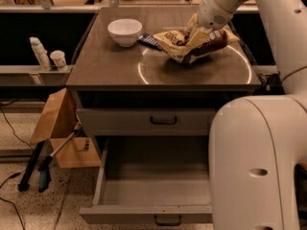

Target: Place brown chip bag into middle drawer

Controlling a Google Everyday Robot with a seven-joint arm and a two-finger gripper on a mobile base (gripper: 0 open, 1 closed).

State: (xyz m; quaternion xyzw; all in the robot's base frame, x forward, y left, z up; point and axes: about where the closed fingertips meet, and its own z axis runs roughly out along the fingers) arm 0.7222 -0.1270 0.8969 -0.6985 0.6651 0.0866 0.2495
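1. Gripper: over the back right part of the cabinet top, jaws pinched on the upper middle of the brown chip bag. The bag's crumpled foil bunches around the fingertips.
2. Brown chip bag: on the cabinet top, right of centre, lying lengthwise left to right. The tan-yellow end points left and the dark brown panel faces right. Its lower edge is at the surface; cannot tell whether it rests there or is lifted clear.
3. Dark blue packet: flat on the top, just beside the bag's left end, between the bag and the white bowl.
4. White bowl: upright, back left area of the top, apart from the bag.
5. Arm: white, comes down from the upper right to the gripper. The robot body fills the lower right foreground and hides the cabinet's right side.
6. Upper drawer front: grey, closed, dark handle centred.
7. Middle drawer: directly below, pulled out toward the camera, grey inside, with a small dark handle on its front. The right part is hidden by the robot body. The bag is not in it.
8. Left of the cabinet: a cardboard box leans against the side, with dark long-handled tools on the speckled floor.
9. Low shelf at far left: a pale bottle and a small white cup stand side by side.
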